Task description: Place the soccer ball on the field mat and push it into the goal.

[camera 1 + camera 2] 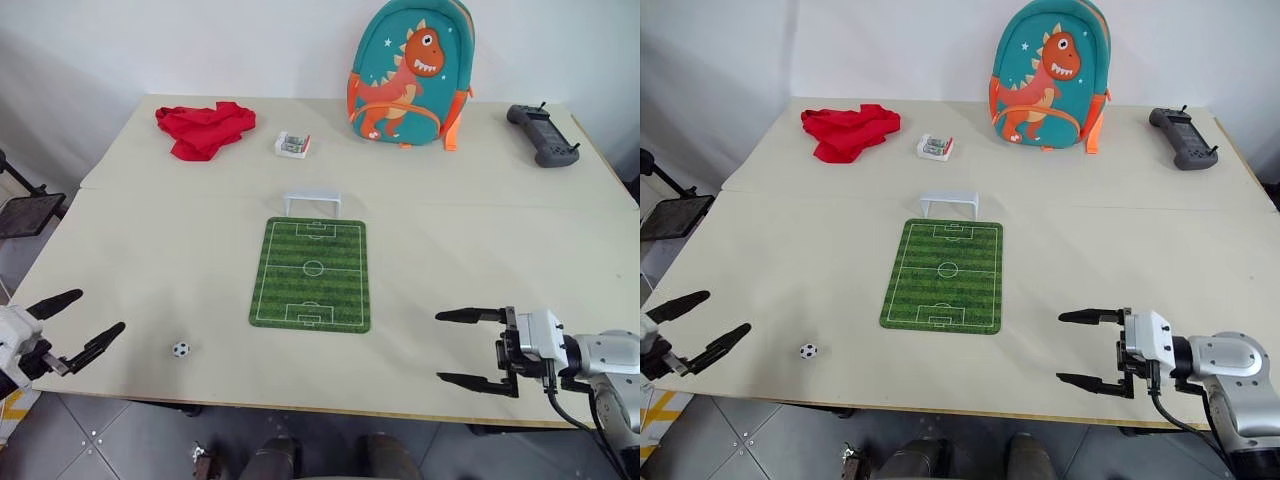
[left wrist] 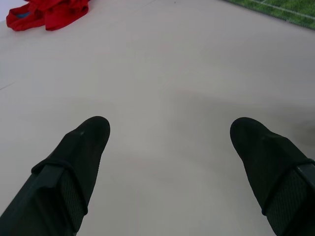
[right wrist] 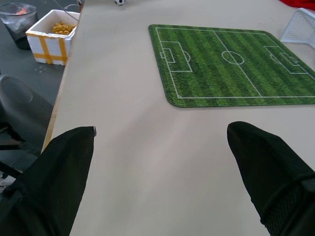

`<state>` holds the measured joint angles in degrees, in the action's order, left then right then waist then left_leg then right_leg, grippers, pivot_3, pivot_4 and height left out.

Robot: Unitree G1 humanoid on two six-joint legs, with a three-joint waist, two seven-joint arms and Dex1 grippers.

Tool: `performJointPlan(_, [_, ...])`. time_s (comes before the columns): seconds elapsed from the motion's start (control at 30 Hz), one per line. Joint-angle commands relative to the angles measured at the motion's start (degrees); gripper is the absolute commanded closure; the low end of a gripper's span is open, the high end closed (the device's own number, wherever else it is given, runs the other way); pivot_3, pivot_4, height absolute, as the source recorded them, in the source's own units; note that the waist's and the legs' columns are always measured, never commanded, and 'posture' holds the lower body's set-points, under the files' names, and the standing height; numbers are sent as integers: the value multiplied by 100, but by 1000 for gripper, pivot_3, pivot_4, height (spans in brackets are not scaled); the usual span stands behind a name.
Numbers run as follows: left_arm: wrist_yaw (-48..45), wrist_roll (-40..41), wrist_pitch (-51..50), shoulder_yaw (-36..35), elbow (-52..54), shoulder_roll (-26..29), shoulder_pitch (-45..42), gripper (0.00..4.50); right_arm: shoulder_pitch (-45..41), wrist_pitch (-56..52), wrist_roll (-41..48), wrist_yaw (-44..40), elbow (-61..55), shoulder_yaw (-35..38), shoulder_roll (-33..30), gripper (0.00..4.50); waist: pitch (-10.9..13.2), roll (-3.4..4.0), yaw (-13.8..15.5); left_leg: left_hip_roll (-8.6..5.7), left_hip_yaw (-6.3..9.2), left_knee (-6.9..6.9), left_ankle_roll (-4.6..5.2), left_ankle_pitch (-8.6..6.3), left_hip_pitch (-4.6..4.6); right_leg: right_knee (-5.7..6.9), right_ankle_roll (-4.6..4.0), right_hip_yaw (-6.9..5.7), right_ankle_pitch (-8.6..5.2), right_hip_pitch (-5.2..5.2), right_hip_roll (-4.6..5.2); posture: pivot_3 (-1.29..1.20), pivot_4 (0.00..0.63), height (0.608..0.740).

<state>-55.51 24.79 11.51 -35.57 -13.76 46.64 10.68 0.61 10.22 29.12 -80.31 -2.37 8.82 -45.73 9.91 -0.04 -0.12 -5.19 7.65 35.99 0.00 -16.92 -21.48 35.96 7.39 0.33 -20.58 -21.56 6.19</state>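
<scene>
Hovering spread and empty, both end effectors (image 1: pixel 82 334) (image 1: pixel 470 348) flank the field mat (image 1: pixel 311 273); no writing is readable.

Both eye views look from the head, forward and down, over the whole tabletop (image 1: pixel 150 230). The left wrist view sits low and close, facing the red cloth (image 2: pixel 47 12). The right wrist view looks across the field mat (image 3: pixel 236 64), probably toward the near-left corner.
</scene>
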Motion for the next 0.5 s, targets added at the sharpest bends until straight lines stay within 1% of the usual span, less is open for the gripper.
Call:
performJointPlan(0.03, [90, 164, -243, -152, 265, -15, 98, 16, 2, 119, 184, -35, -245, 36, 153, 0, 0, 0, 1, 0, 0, 1, 0, 0, 0, 0, 0, 1, 0, 0, 0, 0, 150, 740])
performJointPlan(0.07, [103, 238, -349, -229, 184, -30, 106, 16, -17, -80, 459, 2, -412, 45, 260, 0, 0, 0, 2, 0, -1, 0, 1, 0, 1, 0, 0, 1, 0, 0, 0, 0, 150, 740])
performJointPlan(0.13, [18, 380, -584, -387, -42, -4, 207, 16, -77, -482, 734, 246, -719, 24, 409, 0, 0, 0, -9, 1, -2, -1, 1, -1, 2, 1, 0, 2, 0, 0, -1, 0, 150, 740])
performJointPlan(0.23, [-690, 410, -349, -557, -589, 152, 597, 16, -175, -776, 1374, 324, -1202, -19, 809, 0, 0, 0, -53, 13, -10, -2, -5, -5, 8, 2, 0, 6, 0, -1, -13, 0, 150, 740])
performJointPlan(0.37, [-1062, 346, -28, -657, -1133, 270, 670, 16, -204, -1015, 1619, 307, -1478, -129, 1050, 0, 0, -4, 20, 22, -12, 4, -4, -13, 11, -1, -1, 6, 0, 3, -17, 0, 150, 740])
performJointPlan(0.47, [-1549, 440, 40, -607, -1022, 312, 813, 16, -256, -895, 1659, 3, -1567, -265, 1198, 0, -1, -8, 87, 19, -11, 9, 1, -20, 10, -5, -1, 5, 0, 7, -13, 0, 150, 740])
performJointPlan(0.5, [-1854, 553, -522, -438, -570, 447, 1149, 16, -314, -782, 1612, -126, -1534, -292, 1247, 0, -1, -12, 96, 19, -12, 10, 3, -23, 11, -6, -1, 5, 0, 9, -12, 0, 150, 740])
